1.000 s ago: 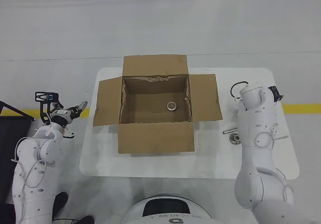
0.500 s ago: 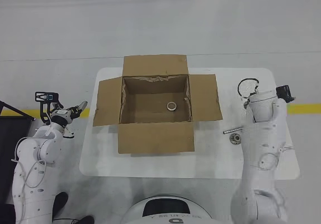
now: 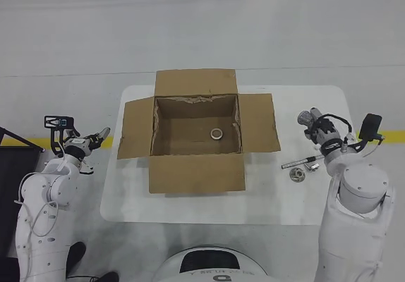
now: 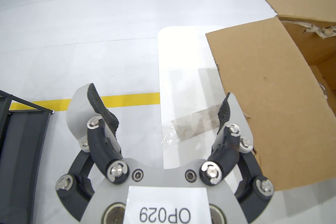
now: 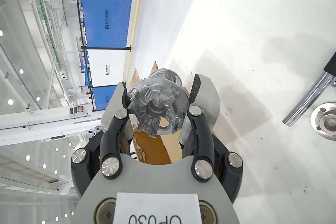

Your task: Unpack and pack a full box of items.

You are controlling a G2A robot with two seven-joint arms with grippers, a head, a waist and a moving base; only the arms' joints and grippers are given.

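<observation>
Box (image 3: 197, 134) open on bench (image 3: 188, 208), ring (image 3: 216, 133) inside; right fingers (image 5: 207, 99) pinch hub (image 5: 157, 109) at box's 3 o'clock; left fingers (image 4: 102, 108) spread, off-bench at 9 o'clock.

Right hand (image 3: 312, 121) holds metal part (image 3: 305, 116) beside open box (image 3: 197, 173).

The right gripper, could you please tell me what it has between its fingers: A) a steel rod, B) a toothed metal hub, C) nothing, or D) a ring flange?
B: the right gripper is shut on a toothed metal hub; the steel rod and the ring flange lie on the table.
</observation>
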